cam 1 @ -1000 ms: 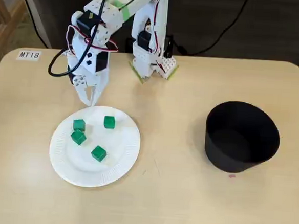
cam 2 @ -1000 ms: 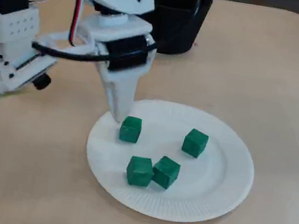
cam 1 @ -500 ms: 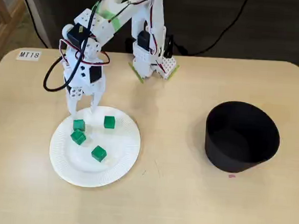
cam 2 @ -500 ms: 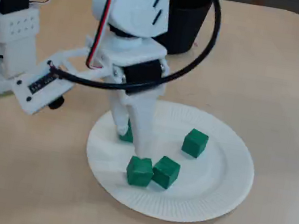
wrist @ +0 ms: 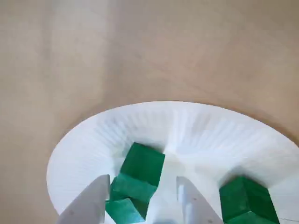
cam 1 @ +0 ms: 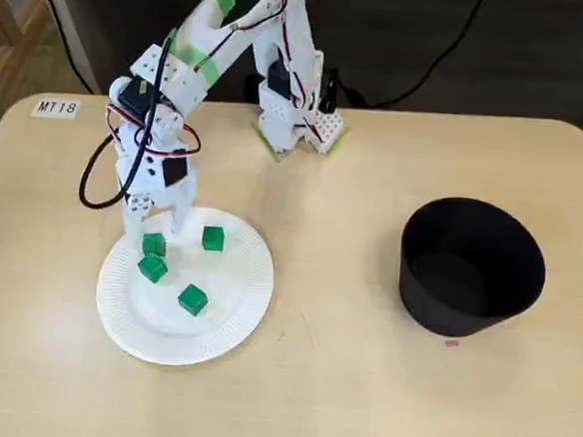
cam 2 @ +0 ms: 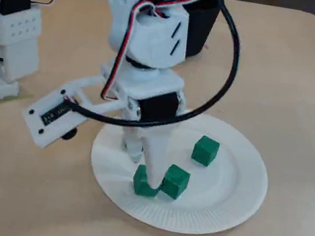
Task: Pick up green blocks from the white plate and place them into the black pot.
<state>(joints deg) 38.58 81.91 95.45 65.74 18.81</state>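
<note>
A white paper plate (cam 1: 226,319) (cam 2: 233,191) (wrist: 210,135) holds several green blocks. My gripper (cam 1: 156,231) (cam 2: 144,167) (wrist: 144,179) is open and low over the plate. Its white fingers (wrist: 88,205) straddle two touching blocks (wrist: 139,172). These show in a fixed view as one block (cam 1: 154,244) with its neighbour (cam 1: 152,267) just below. The front finger partly covers one of them (cam 2: 143,186), which sits beside another (cam 2: 176,180). Two more blocks (cam 1: 213,238) (cam 1: 193,299) lie apart on the plate. The black pot (cam 1: 473,266) (cam 2: 204,26) stands far from the plate.
The arm's white base (cam 1: 293,119) (cam 2: 7,38) is fixed at the table's back edge, with black cables looping past the wrist. A label reading MT18 (cam 1: 57,107) is stuck near the back left corner. A small pink mark (cam 1: 452,342) lies in front of the pot.
The gripper moved from the plate's far rim to over the plate and came down. Its fingers went from together to spread around the two touching blocks. No block has moved.
</note>
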